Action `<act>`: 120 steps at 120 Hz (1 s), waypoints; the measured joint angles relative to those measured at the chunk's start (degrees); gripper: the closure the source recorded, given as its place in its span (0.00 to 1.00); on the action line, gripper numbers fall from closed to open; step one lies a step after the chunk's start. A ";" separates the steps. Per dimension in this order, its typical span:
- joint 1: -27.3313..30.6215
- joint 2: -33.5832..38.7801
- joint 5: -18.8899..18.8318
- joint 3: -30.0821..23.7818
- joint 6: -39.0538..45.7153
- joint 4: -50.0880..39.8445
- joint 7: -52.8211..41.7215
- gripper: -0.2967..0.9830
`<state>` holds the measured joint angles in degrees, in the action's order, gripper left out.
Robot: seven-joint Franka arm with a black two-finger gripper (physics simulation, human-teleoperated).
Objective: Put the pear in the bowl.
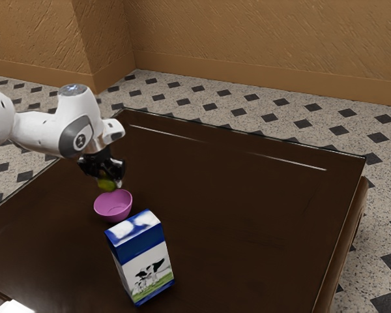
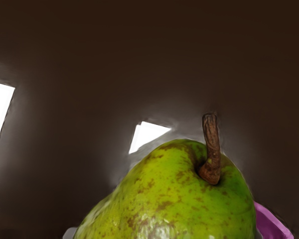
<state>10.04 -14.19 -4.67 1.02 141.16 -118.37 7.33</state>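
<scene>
My black gripper (image 1: 105, 182) is shut on the green pear (image 1: 107, 185), holding it just above the pink bowl (image 1: 113, 206) near the bowl's back rim in the exterior view. Large and close in the wrist view is the pear (image 2: 174, 199), its brown stem pointing away from the hand. Part of the bowl (image 2: 270, 224) shows beside and beyond the pear there. The bowl's visible inside holds nothing, and the fingertips are partly hidden by the pear.
A blue and white milk carton (image 1: 142, 257) stands close to the bowl, toward the exterior view's lower right. Both are on the dark glossy table (image 1: 247, 215), which has bright reflections.
</scene>
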 joint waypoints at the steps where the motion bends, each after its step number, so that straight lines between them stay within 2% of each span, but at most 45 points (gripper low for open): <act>1: 0.02 0.03 -0.01 0.00 -0.19 -0.04 0.03 0.61; 31: -0.66 0.23 0.36 -0.25 -5.73 -0.10 0.75 0.60; 54: -0.86 -0.15 1.72 -0.65 -7.40 0.12 -0.24 0.42; 69: -0.98 0.28 2.20 -0.66 -7.83 0.59 -1.03 0.34; 87: -4.35 2.00 2.03 -0.69 -8.30 9.95 -1.79 0.29; 104: -10.52 5.30 5.56 -0.63 -23.24 24.70 -3.23 0.27; 120: -11.27 8.93 7.48 -0.41 -34.36 30.34 -5.50 0.26</act>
<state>-1.23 -5.26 2.81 0.61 106.81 -88.03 1.83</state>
